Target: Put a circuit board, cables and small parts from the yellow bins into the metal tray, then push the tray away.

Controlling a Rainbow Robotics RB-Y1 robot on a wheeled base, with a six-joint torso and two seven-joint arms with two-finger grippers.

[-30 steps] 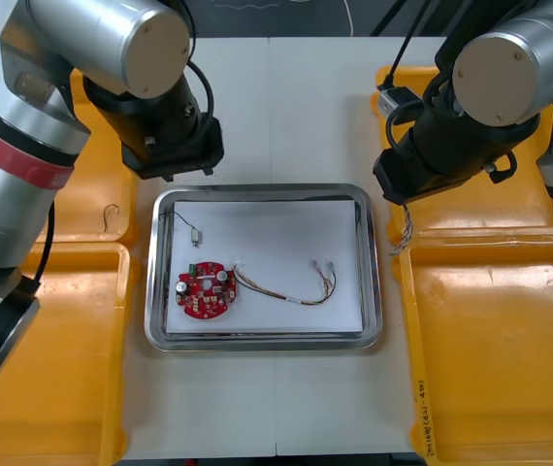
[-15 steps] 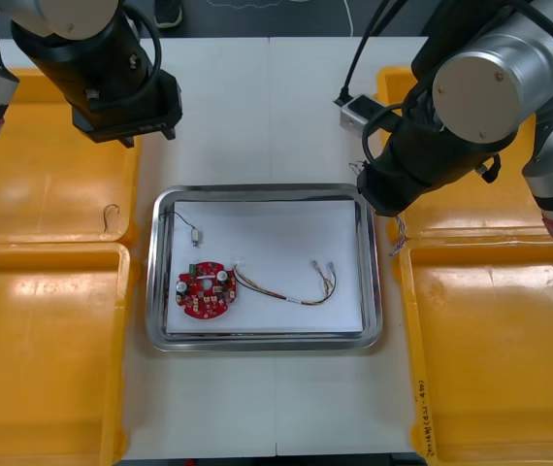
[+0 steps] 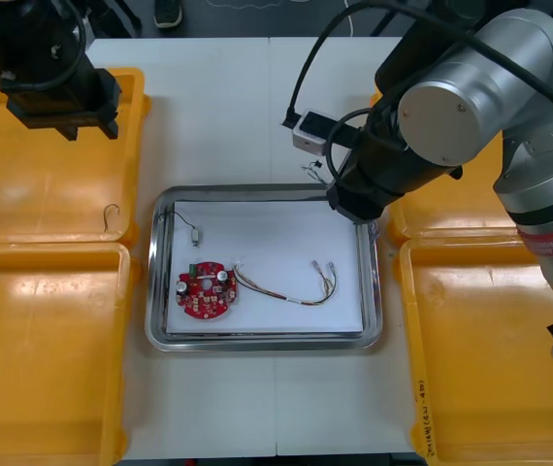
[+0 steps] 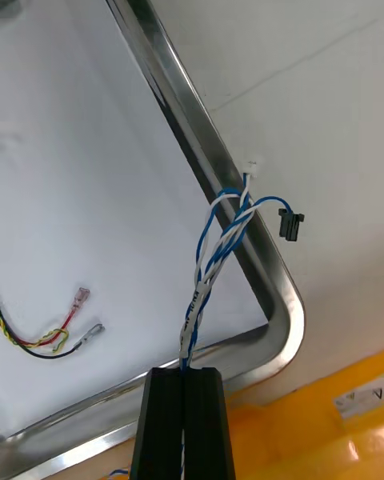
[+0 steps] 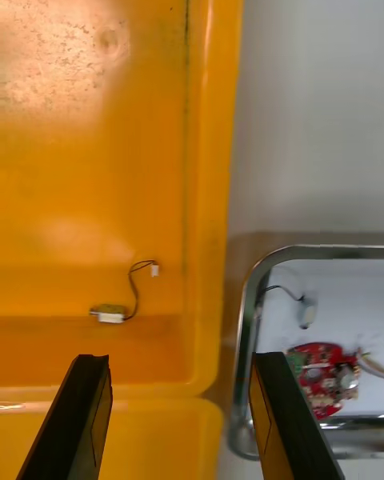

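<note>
Tray (image 3: 264, 342) in the front view holds the board (image 3: 205, 289) and a red-yellow cable (image 3: 296, 300); we see the right arm (image 3: 451, 107) over its far right corner. Right wrist view: the right gripper (image 4: 184, 374) pinches the blue-white cable (image 4: 216, 252), dangling across the tray's rim. Left wrist view: the left gripper (image 5: 180, 360), fingers apart, hovers over a bin (image 5: 96, 168).

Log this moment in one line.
right gripper: shut on twisted blue and white cable, above metal tray corner | left gripper: open, over yellow bin
</note>
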